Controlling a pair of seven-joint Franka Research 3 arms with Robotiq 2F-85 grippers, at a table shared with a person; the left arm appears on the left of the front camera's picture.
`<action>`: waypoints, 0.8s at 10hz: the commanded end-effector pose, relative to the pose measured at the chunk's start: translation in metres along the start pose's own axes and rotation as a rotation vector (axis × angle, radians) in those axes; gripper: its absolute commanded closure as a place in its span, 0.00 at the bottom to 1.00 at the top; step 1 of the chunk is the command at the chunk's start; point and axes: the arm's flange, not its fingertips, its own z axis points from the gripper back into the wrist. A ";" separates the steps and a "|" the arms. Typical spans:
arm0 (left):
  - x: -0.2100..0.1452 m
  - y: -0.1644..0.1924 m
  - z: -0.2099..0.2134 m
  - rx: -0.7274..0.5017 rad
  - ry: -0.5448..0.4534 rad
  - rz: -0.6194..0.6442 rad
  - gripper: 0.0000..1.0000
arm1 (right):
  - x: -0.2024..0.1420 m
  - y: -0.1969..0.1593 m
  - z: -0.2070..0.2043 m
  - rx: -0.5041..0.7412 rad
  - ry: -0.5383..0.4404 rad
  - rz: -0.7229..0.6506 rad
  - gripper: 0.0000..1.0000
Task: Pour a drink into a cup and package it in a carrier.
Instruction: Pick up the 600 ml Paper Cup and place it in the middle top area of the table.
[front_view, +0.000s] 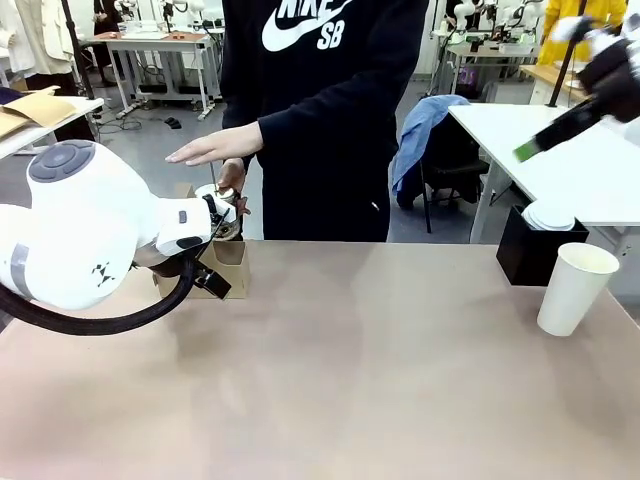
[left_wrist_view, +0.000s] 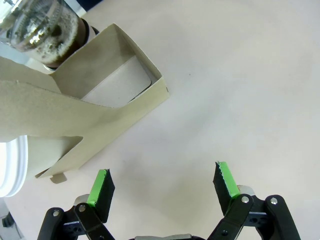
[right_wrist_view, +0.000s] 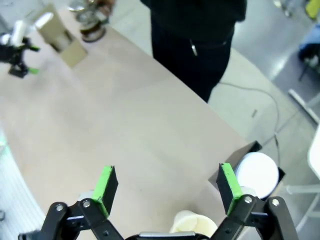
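Hovering just beside the brown cardboard drink carrier (left_wrist_view: 115, 117), left gripper (left_wrist_view: 162, 182) gapes empty like the far-off right gripper (right_wrist_view: 165, 185), probably prepping a grab.

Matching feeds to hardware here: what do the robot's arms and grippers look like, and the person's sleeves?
The left arm is rounded white with a grey round cap, small black marks and a black cable looping beneath. Both the left gripper and right gripper have black linkage fingers, silver pins, green pads. The person's sleeve is long and black.

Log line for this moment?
left gripper: open, near carrier | right gripper: open, raised | cup: upright beside black box | jug: behind carrier
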 end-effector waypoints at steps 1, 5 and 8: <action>0.000 0.000 0.000 0.000 0.000 0.000 0.00 | -0.043 -0.061 0.013 0.141 -0.021 0.047 0.00; 0.000 0.000 0.000 0.000 0.000 0.000 0.00 | -0.176 -0.137 0.021 0.297 -0.333 0.124 0.00; 0.000 0.000 0.000 0.000 0.000 0.000 0.00 | -0.218 -0.150 0.013 0.327 -0.460 0.117 0.00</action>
